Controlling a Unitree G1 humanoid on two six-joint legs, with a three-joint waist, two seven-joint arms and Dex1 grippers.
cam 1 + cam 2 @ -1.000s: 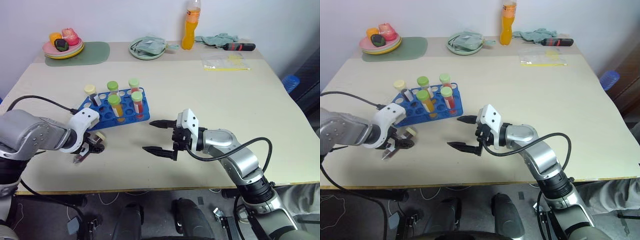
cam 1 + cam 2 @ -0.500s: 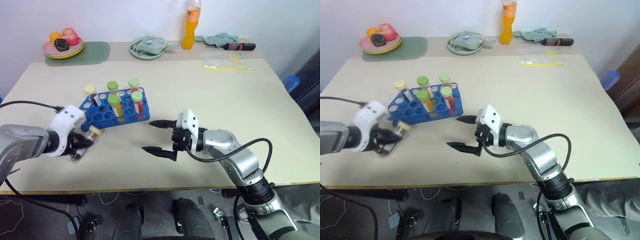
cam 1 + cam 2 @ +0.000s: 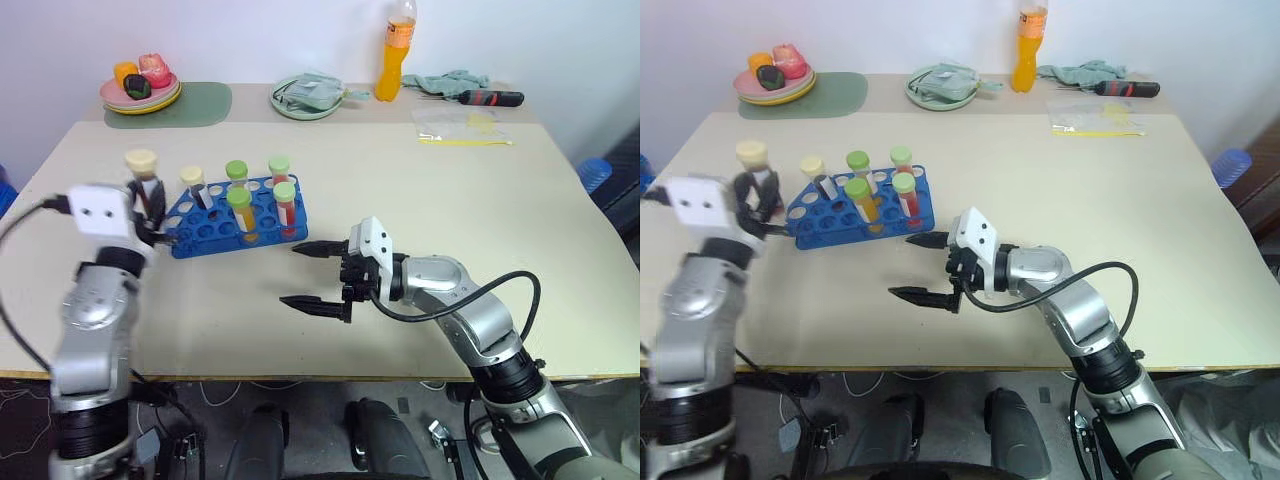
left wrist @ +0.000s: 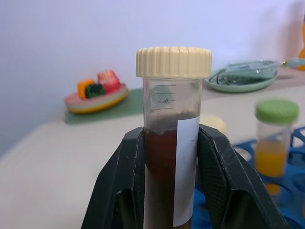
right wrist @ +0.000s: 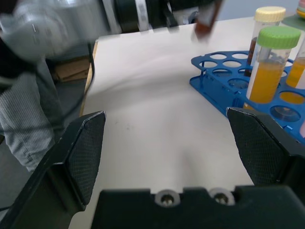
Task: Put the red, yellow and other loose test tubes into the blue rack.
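Beige table (image 3: 420,200) against a plain pale wall, clutter along the far edge: fruit plate (image 3: 141,92), green dish (image 3: 307,98), orange bottle (image 3: 393,52), screwdriver (image 3: 490,97). We see the blue rack (image 3: 232,217) left of centre with five capped tubes standing in it, green caps and one cream. Left gripper (image 4: 172,157) is clamped on a cream-capped tube (image 4: 171,124) with dark brown-red fill, held upright, raised just beside the rack's left end and clear of the table. Its fingers (image 4: 123,176) pinch the tube's body below the cap, label facing us. Right gripper (image 3: 318,275) sits over the table in front of the rack, jaws spread wide, nothing between them. We judge the tube light, rigid plastic, smooth-walled, so it could slip or swing if pinched loosely; liquid inside, cap looks screwed on. Mid-body hold as now seems right: leaves the bottom end free to enter a hole. Rack holes are snug, so we'd expect the tube needs to stay vertical going in. Empty holes remain at the near-left side of the rack.
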